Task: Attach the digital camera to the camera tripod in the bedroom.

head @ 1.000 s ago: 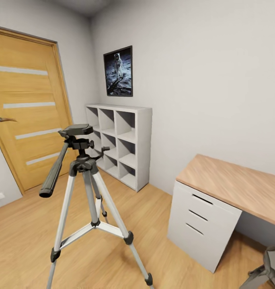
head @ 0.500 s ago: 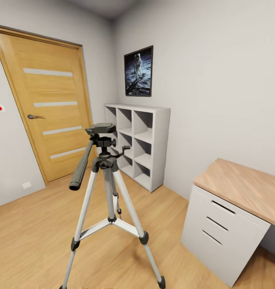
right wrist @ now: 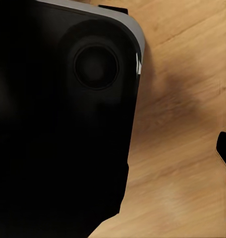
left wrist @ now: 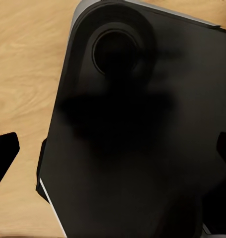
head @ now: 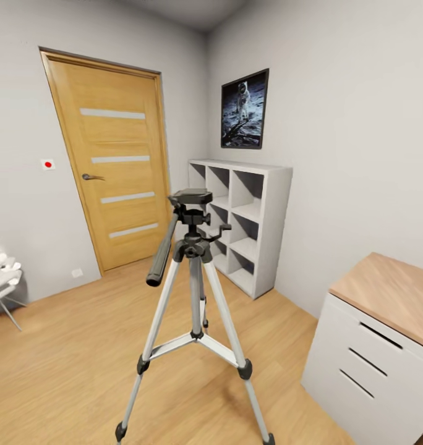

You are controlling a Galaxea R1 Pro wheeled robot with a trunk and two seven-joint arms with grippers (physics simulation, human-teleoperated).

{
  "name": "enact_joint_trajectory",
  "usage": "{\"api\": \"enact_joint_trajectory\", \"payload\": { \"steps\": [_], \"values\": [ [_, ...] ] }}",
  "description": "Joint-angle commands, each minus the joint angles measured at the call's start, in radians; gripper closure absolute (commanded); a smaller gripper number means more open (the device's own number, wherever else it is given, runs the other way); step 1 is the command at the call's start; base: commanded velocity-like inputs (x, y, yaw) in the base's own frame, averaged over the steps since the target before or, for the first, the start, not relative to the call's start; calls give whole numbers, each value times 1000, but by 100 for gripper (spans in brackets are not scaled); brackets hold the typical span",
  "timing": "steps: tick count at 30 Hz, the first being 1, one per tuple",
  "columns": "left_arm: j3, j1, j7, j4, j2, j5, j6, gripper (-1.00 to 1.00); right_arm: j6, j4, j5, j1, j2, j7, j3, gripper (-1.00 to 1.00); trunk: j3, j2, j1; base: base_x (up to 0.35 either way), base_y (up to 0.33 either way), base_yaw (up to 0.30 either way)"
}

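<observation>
So the bedroom is the biggest thing here: pale grey walls [head: 354, 123] and a light wood floor [head: 63, 358]. A wooden door [head: 115, 167] with four pale stripes sits in the far wall, with a small red-dot switch [head: 47, 164] beside its frame. A white cube shelf [head: 245, 222] stands against the right-hand wall, and a framed moon-astronaut picture [head: 242, 109] hangs above it. At the lower right there's a corner of the wood-topped desk [head: 391, 296] with white drawers. Something white on thin legs [head: 2, 281] pokes in at the left edge, can't really tell what it is.

The camera tripod [head: 193, 296] stands upright on the floor, mid-room, in front of the shelf: three silver legs spread out, black feet, bare black head plate on top, and the long black pan handle slanting down toward the door side.

The wrist cams look down at the robot's black base [left wrist: 138, 129] over the floor. Dark fingertips [left wrist: 4, 153] show at the frame edges of the left wrist view, well apart, so the left jaws look released. On the right just one dark tip [right wrist: 225, 148] shows, so I can't tell about those jaws. Nothing sits between either pair but base and floor.
</observation>
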Motion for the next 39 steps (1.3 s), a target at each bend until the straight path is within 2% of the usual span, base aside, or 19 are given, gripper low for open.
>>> {"api": "enact_joint_trajectory", "payload": {
  "steps": [1,39],
  "values": [
    [1,1,0,-1,0,4,-1,-100,-1,0,10,0,0,-1,0,-100,-1,0,0,0,0,273],
    [1,0,1,-1,1,6,-1,-100,-1,0,10,0,0,-1,0,-100,-1,0,0,0,0,273]
  ]
}}
